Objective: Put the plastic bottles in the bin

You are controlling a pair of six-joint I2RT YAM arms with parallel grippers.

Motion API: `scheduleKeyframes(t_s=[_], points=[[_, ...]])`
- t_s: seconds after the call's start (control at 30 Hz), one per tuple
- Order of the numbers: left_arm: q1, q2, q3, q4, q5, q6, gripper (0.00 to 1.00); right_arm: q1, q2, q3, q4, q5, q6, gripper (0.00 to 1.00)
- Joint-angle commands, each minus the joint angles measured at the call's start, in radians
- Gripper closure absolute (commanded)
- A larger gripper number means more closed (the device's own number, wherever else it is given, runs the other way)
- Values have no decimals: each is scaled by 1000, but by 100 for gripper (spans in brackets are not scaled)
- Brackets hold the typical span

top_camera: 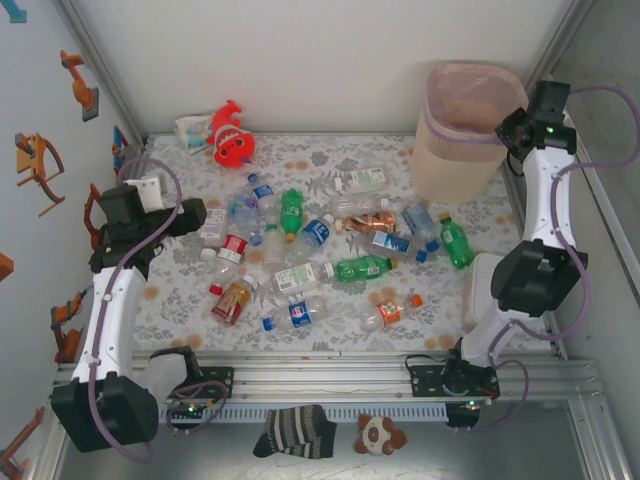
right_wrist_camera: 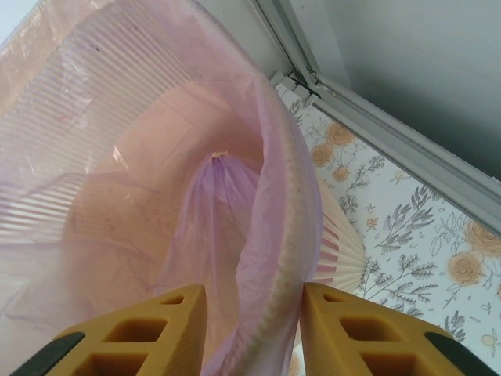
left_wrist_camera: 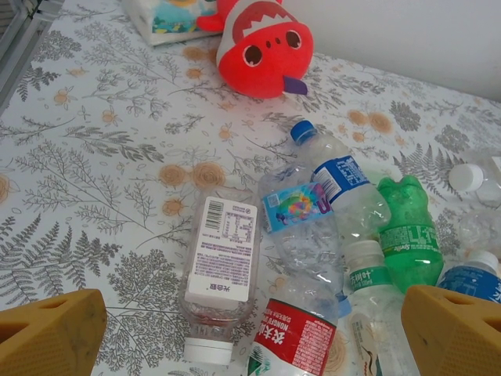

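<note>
The plastic bottles [top_camera: 362,268] lie on their sides, scattered across the middle of the tabletop [top_camera: 175,300], the nearest close to the bin [top_camera: 450,165] in the far right corner. The left end effector [left_wrist_camera: 250,338] hangs spread wide over the left of the heap, above a white-labelled bottle [left_wrist_camera: 221,270]. It looks empty and thin-walled, so probably light, slick and easily crushed; best taken gently across the labelled body. The right end effector [right_wrist_camera: 254,329] straddles the bin's lined rim at a narrow gap; whether it actually grips is unclear.
</note>
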Motion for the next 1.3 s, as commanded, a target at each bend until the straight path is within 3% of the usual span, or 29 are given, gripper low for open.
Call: scheduleKeyframes(t_s=[0.0, 0.37, 1.27], points=[[8, 5, -6, 15, 17, -14, 4, 24, 34, 20, -58, -28, 4, 68], [14, 21, -4, 16, 14, -15, 4, 86, 54, 46, -71, -94, 7, 75], [22, 28, -7, 3, 11, -18, 4, 300, 177, 129, -43, -231, 58, 76]])
